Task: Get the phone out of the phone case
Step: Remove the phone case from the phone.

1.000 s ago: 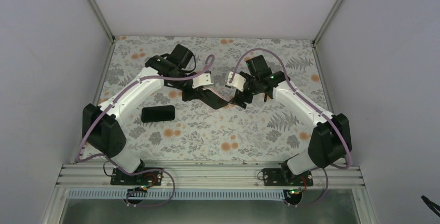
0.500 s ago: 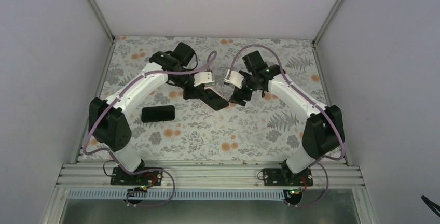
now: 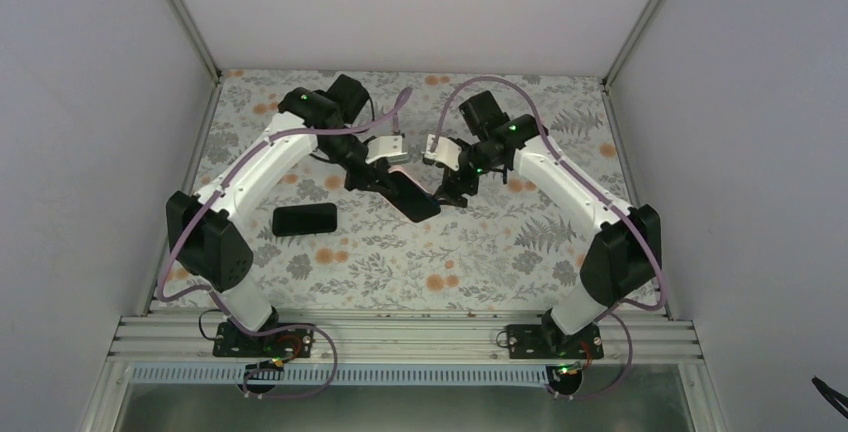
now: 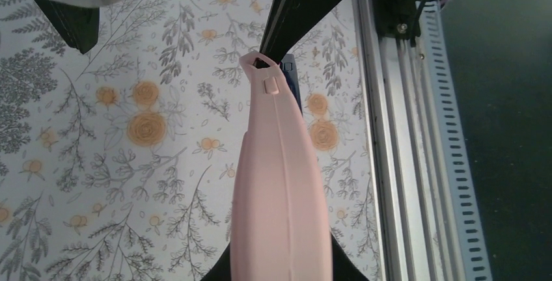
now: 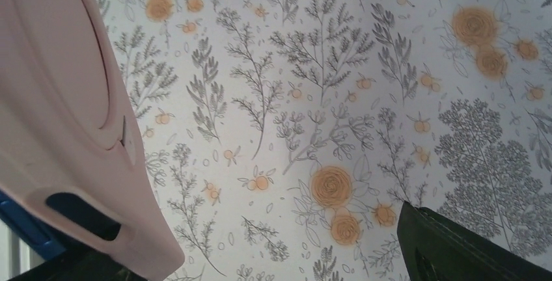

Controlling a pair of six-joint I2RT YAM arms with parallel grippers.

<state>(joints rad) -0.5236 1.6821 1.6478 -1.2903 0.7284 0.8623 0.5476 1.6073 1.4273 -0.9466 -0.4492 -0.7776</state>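
The left tool (image 3: 383, 174), clamped on the phone case (image 4: 280, 196), has re-angled it beside the wide-open, empty right tool (image 3: 452, 189), so the phone (image 3: 408, 195) likely remains seated

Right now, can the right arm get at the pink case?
Probably yes. Its open claw sits right at the end of the pink case, and nothing stands between them.

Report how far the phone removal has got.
Done: the left hand holds the cased phone clear of the table. In hand: the open right hand sits at its free end, not gripping. To do: the pink case still wraps the phone, so pulling them apart remains.
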